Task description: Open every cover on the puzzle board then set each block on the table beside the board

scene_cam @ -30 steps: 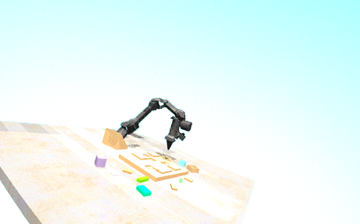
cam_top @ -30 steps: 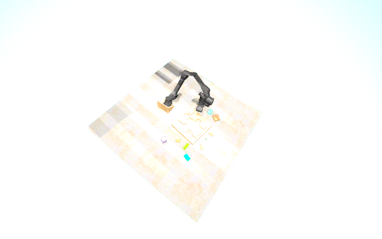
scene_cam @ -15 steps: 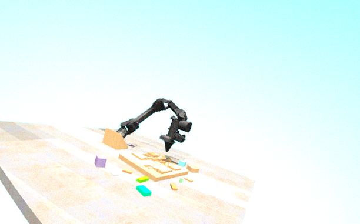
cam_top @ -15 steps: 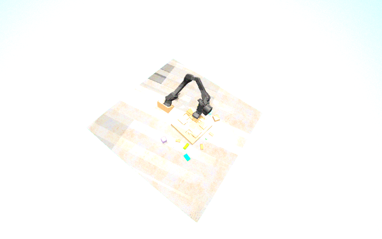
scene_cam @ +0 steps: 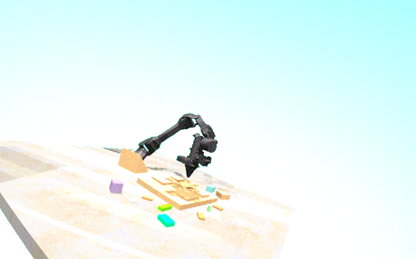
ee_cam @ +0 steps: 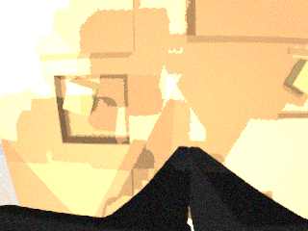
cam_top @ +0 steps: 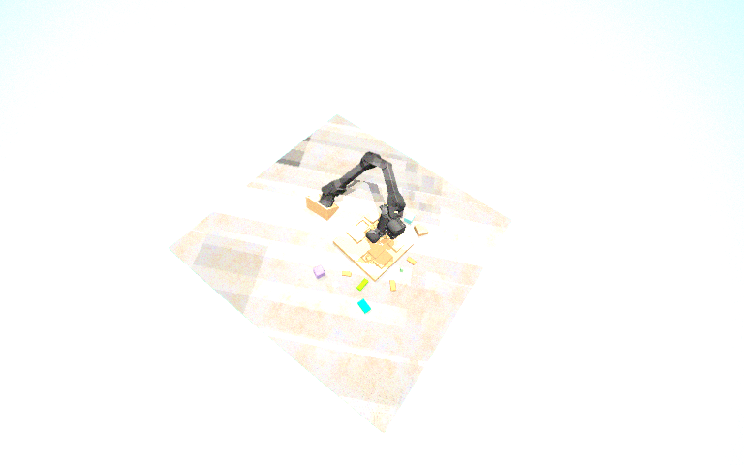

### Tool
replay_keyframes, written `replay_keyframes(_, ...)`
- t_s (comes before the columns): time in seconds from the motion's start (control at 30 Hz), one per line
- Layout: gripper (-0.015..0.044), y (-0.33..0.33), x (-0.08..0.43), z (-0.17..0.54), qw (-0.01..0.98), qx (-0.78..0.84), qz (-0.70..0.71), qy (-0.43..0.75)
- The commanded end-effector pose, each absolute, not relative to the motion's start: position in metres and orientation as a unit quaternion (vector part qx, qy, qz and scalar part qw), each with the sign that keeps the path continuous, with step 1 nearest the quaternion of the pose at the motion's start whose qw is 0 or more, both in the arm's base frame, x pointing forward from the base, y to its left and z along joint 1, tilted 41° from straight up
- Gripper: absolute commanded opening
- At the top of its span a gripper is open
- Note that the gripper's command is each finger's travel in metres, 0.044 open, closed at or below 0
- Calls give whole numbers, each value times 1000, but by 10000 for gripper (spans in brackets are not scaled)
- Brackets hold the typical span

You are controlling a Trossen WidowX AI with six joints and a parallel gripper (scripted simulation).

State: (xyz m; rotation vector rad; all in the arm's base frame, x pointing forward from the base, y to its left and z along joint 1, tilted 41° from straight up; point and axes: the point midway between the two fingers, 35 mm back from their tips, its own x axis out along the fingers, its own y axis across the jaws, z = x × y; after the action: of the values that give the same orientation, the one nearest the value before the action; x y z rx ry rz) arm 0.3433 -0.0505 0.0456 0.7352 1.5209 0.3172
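Observation:
The gripper (scene_cam: 188, 176) (ee_cam: 189, 148) is shut and empty, its tips together above the middle of the wooden puzzle board (cam_top: 351, 256) (scene_cam: 159, 193). In the wrist view a square well (ee_cam: 62, 117) is uncovered left of the tips, with a small pale yellow block (ee_cam: 78, 99) in it. Another pale yellow block (ee_cam: 302, 79) shows at the right edge, partly out of view. Flat wooden covers lie on the board; one cover (ee_cam: 250, 19) is at the wrist view's top right, another cover (ee_cam: 108, 34) at its top left. The arm hides part of the board in the top view.
A purple cube (cam_top: 319, 271) (scene_cam: 116, 186), lime bar (cam_top: 362, 284) (scene_cam: 164, 207), cyan block (cam_top: 364, 305) (scene_cam: 166, 220) and several small orange pieces lie around the board's front. A light-blue block (scene_cam: 210, 188) and brown block (cam_top: 420, 230) (scene_cam: 222, 195) stand beyond its right side.

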Motion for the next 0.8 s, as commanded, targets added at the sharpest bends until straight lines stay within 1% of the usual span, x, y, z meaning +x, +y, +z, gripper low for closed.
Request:
replay_keyframes(0.0, 0, -67, 346, 31, 678, 267, 197, 656)
replay_keyframes(0.2, 0, -92, 345, 8, 718, 122, 336, 597)
replay_keyframes(0.43, 0, -121, 340, -20, 727, -47, 475, 494)
replay_keyframes(0.77, 0, -123, 341, -23, 726, -63, 486, 482)
